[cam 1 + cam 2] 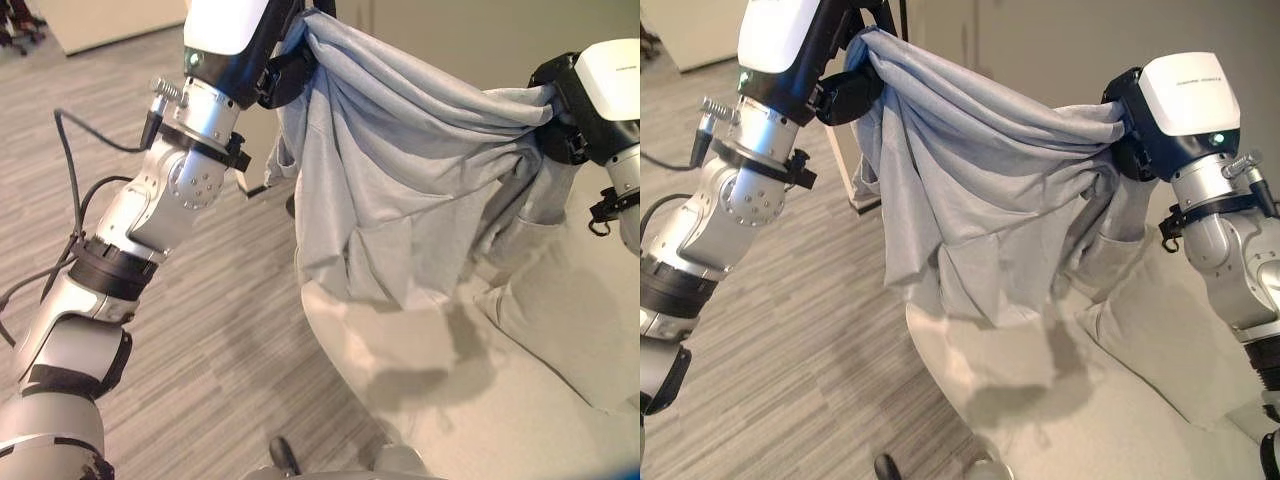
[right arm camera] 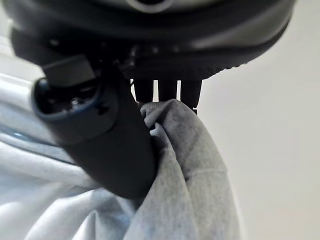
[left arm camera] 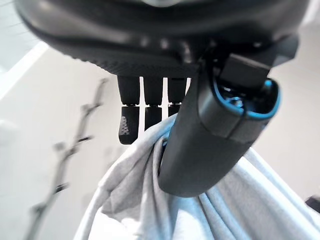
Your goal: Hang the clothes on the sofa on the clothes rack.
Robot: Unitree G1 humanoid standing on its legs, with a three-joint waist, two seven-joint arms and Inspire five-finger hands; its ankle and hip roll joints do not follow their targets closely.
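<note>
We see a light grey soft cotton sweatshirt [image 1: 970, 190] lifted up and stretched between the two robot hands, above the cream fabric sofa [image 1: 1120, 400]. The left robot hand [image 1: 845, 95] grips one top corner of the sweatshirt, up high and off the sofa's left edge, over the grey striped carpet floor [image 1: 790, 340]. In the left wrist view the dark thumb [image 3: 200, 145] presses down on bunched cloth, with the fingers [image 3: 145, 110] curled behind it, so we call that robot hand clamped on the sweatshirt. The right robot hand [image 1: 1135, 135] grips the other top corner, a bit lower than the left one and over the sofa itself. In the right wrist view its thumb [image 2: 105, 145] pinches a fold of grey cloth [image 2: 185, 165] against the fingers [image 2: 167, 90], so it is also holding the sweatshirt. The top edge of the sweatshirt sags in a curve between the two robot hands. The body of it hangs down in folds, its lower hem just above the sofa seat; we cannot tell if it touches. One sleeve droops below the right robot hand towards a cream square sofa cushion [image 1: 1170, 340]. A thin stand with side pegs [image 3: 65, 165] shows blurred in the left wrist view, past the fingers.
</note>
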